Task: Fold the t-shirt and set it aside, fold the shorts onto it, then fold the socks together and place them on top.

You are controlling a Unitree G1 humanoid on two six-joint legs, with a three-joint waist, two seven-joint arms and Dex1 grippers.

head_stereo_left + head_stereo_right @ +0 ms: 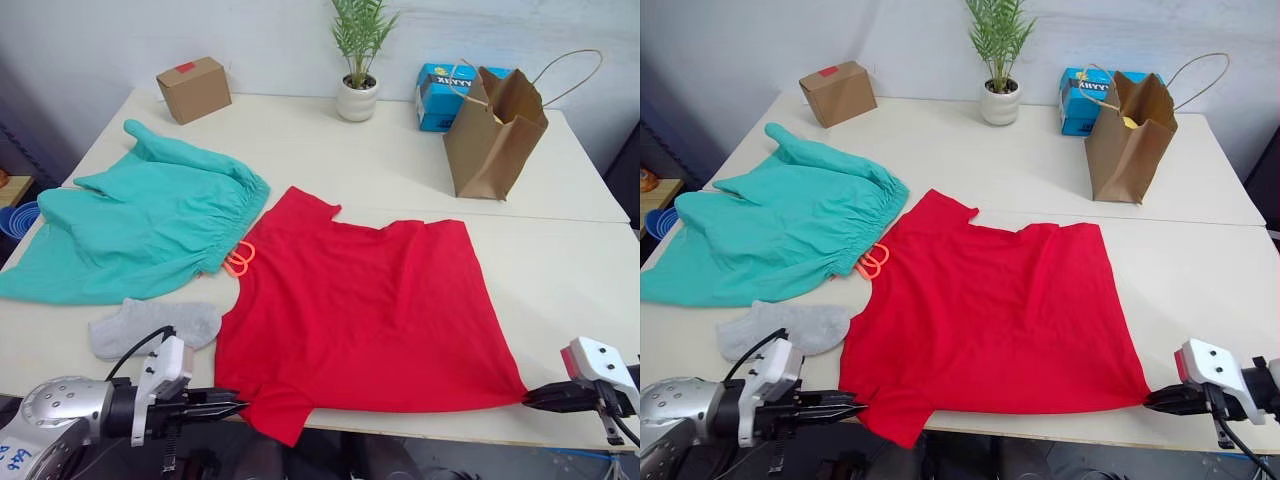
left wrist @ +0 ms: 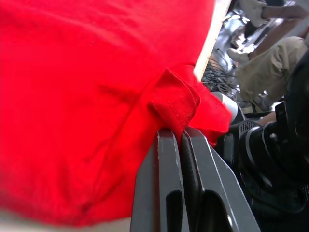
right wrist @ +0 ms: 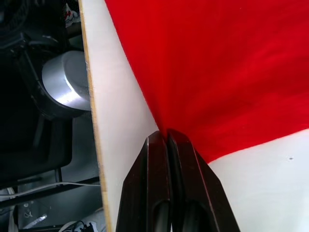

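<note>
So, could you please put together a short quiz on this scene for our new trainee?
1. True or false: the left tool is shut on the t-shirt.
2. Which garment lies at the robot's left: A) shorts B) t-shirt C) jacket?
3. What stands beside the paper bag, against the wall?

Key: 1 true; 2 A; 3 a blue box.

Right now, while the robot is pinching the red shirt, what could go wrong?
The left gripper pinches only a small bunched fold of the t-shirt, and the right gripper only a corner tip, so either could slip out when lifting. The shirt's edge lies on the shorts' orange drawstring, so it might drag that along. A sock beside the shirt could get swept too.
</note>
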